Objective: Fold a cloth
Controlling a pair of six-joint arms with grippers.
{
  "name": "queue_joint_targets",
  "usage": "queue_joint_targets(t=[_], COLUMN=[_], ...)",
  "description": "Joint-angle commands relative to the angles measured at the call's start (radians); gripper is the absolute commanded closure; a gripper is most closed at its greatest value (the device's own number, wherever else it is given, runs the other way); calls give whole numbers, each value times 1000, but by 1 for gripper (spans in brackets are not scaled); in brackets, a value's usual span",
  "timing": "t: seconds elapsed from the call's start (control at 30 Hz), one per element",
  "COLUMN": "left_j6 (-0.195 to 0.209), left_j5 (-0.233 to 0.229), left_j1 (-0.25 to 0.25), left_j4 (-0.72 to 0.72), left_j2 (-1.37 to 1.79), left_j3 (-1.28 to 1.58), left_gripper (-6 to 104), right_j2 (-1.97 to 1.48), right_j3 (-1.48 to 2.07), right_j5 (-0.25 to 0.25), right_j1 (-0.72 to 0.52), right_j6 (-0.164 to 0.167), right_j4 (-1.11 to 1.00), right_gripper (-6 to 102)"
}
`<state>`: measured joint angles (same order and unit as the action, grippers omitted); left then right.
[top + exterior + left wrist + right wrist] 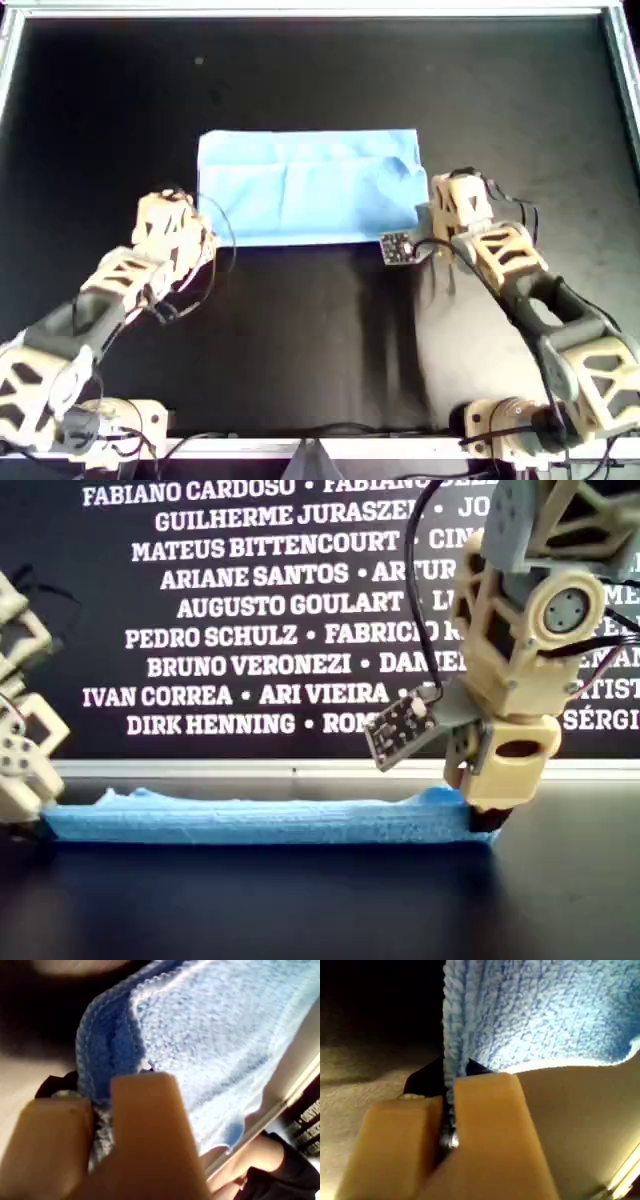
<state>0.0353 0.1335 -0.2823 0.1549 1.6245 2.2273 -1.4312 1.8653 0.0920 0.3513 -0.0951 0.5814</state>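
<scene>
Low, flat band of light-blue cloth (260,820) stretched across a dark worktop (300,910). Tan gripper (487,815) at the exterior view's right, tip down on that end of the cloth, a small black circuit board (400,730) hanging beside it. Part of a second tan arm (20,740) at the exterior view's left edge. Behind, a black wall (250,630) with white names.

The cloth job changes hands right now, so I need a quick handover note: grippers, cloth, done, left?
Left gripper: shut on the cloth, at its left edge in the overhead view.
Right gripper: shut on the cloth's opposite edge.
Cloth: a flat rectangle on the black table, apparently doubled over once, edges stacked at both jaws.
Left: probably release, then further folds if wanted.
</scene>
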Motion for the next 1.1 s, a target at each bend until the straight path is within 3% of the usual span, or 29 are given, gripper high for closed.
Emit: queue_joint_targets(t=[0.0,0.23,0.5,1.07], left_j6=[3,5,5,-12], left_j5=[-8,-8,-8,-11], left_j1=[11,8,-94,-77], left_j4=[-5,-5,-5,-5], left_j2=[103,121,114,104], left_j3=[23,35,74,78], left_gripper=[99,99,99,98], right_j2=[-127,-189,-196,-170], right_j3=[15,57,135,137], right_j5=[8,6,8,23], right_j1=[-3,15,104,98], right_j6=[3,3,3,3], right_j4=[17,17,17,17], right_gripper=[96,96,96,91])
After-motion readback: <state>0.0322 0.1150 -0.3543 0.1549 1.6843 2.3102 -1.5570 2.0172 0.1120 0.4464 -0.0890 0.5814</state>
